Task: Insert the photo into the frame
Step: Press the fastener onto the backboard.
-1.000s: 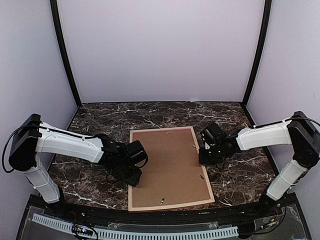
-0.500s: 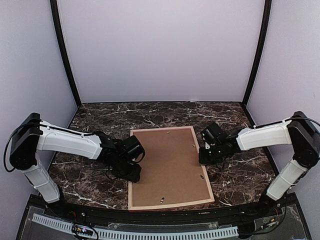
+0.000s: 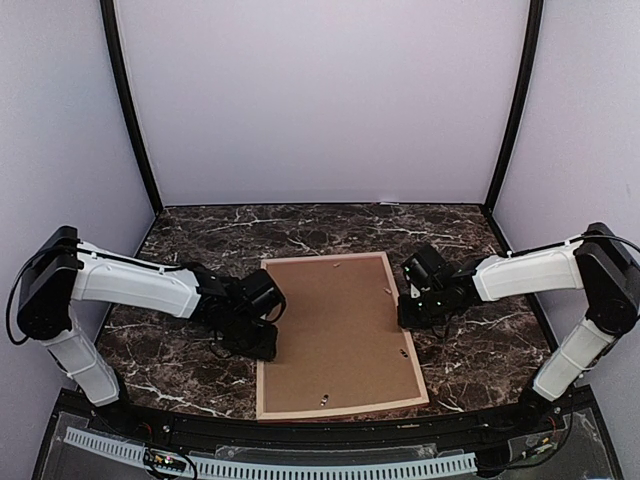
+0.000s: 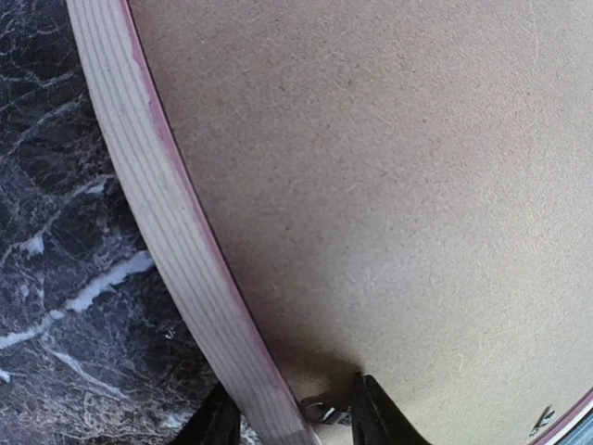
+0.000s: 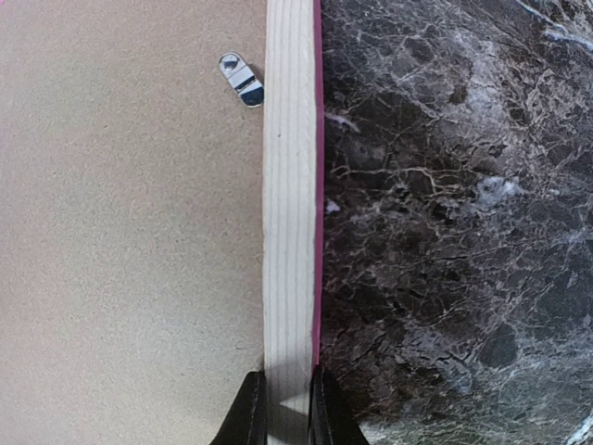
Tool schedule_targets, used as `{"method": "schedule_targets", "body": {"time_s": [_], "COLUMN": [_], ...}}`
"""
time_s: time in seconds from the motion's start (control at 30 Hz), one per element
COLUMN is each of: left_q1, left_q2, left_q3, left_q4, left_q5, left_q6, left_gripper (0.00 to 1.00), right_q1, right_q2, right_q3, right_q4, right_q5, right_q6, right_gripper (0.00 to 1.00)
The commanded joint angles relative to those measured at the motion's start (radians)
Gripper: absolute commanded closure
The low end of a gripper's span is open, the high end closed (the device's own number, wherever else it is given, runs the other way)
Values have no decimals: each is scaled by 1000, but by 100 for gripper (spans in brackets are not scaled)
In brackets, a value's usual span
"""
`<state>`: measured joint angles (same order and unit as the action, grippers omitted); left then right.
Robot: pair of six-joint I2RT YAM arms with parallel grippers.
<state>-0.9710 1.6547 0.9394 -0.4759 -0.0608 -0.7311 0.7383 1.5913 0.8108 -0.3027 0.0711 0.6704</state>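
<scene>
Two pincers are at work on the frame. The right pincer (image 5: 287,400) is pinched shut on the right-hand rail of the frame (image 5: 289,185), with a finger against each side of the pale wood. The left pincer (image 4: 292,413) stands open astride the left rail. Its inner finger (image 4: 371,408) sits just beside a small metal tab (image 4: 320,410) and presses on nothing that I can see.

The frame lies face down on the dark marble counter (image 3: 200,235), towards the front edge, and a brown backing board (image 3: 335,330) fills it. The photo is nowhere in sight, and I cannot tell whether it lies under that board.

The risk, to my eye, is on the left. If those fingers close on the tab along with the rail, they may bend it or slip off. With only one side held firmly, the frame could then pivot or skid on the smooth stone. An uneven lift might also let the board drop out.
</scene>
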Motion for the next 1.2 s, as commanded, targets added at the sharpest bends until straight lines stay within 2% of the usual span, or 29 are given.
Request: {"method": "schedule_targets", "body": {"time_s": [0.0,0.23,0.63,1.0,1.17], "left_q1": [3,3,3,8,33], "left_q2": [11,2,-28,-38,-78], "left_q3": [-49,-62,-109,-60,-38], "left_q4": [53,54,28,-63,-87], "left_q5": [-13,14,147,154,111], "left_q6": [1,1,31,109,122], "left_gripper": [61,69,70,66,53], "right_q1": [2,3,2,3,2], "right_q2": [41,41,49,58,56], "right_q3": [-36,-38,-35,-21,-17], "right_q4": [23,22,24,9,4], "right_q5": [-63,-63,-64,-58,-56], "right_q6": [20,19,18,19,18], "right_gripper": [89,89,89,90,89]}}
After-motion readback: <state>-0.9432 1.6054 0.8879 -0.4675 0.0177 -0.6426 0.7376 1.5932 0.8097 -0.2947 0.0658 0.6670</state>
